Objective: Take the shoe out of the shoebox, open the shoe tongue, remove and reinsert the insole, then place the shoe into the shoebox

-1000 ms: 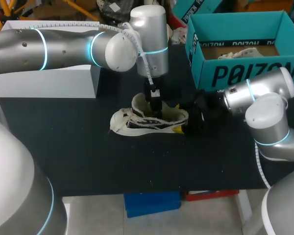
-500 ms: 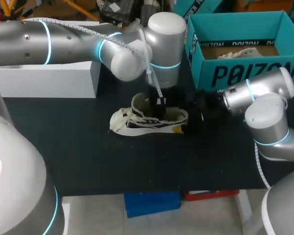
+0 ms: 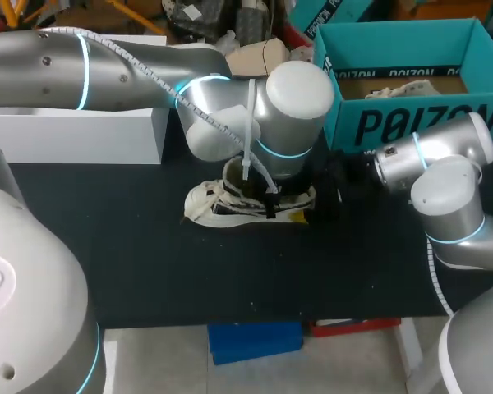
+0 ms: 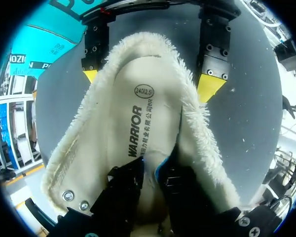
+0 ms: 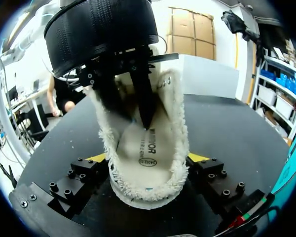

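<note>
My left gripper is sitting inside the shoe, I cannot tell its grip | my right gripper is clamping the heel | shoe is lying mid-tabletop

My left arm stretches past the middle and bends over, so the left gripper points straight down. My right arm lies low and level. The right gripper faces the left gripper, its yellow tips clamping the shoe heel from both sides.

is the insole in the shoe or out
In. The insole lies down inside the shoe, with the fleece lining rising all round it.
</note>
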Robot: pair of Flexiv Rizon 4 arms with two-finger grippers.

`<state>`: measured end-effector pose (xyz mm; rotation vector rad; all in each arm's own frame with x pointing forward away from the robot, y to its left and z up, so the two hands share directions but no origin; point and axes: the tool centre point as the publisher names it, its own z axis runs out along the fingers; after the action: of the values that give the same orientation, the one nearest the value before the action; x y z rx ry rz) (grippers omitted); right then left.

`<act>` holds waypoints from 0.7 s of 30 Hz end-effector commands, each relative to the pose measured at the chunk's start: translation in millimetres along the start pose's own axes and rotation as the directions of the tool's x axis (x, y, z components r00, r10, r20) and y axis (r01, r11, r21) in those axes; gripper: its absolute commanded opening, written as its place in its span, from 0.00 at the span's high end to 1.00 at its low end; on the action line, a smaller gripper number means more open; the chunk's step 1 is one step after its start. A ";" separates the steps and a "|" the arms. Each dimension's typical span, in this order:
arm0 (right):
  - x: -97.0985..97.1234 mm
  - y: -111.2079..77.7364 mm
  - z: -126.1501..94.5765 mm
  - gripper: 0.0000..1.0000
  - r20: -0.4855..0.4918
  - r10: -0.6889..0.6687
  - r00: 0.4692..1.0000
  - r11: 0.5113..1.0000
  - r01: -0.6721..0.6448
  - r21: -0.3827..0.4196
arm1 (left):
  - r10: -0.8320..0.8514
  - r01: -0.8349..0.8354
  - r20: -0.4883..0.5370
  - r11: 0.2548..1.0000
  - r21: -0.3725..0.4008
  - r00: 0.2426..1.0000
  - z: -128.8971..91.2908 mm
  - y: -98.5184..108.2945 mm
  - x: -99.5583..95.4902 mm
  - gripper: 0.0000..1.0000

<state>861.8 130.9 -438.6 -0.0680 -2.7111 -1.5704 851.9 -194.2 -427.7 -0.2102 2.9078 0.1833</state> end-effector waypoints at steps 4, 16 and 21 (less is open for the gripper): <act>-0.4 -3.2 1.5 1.00 0.000 0.001 1.000 1.000 -0.001 0.002 | -0.042 0.033 0.131 0.997 0.072 0.990 77.3 9.2 -8.6 0.84; -0.4 -3.2 1.5 1.00 0.000 0.001 1.000 1.000 -0.001 0.002 | -0.095 0.072 0.185 0.989 0.129 0.978 83.0 5.8 -25.4 0.72; -0.4 -3.2 1.5 1.00 0.000 0.001 1.000 1.000 -0.001 0.002 | -0.114 0.090 0.186 0.987 0.131 0.976 84.1 5.0 -29.2 0.74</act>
<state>861.9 131.9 -438.3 -0.0671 -2.7108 -1.5706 862.6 -186.7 -425.8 -0.3031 2.7030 0.0142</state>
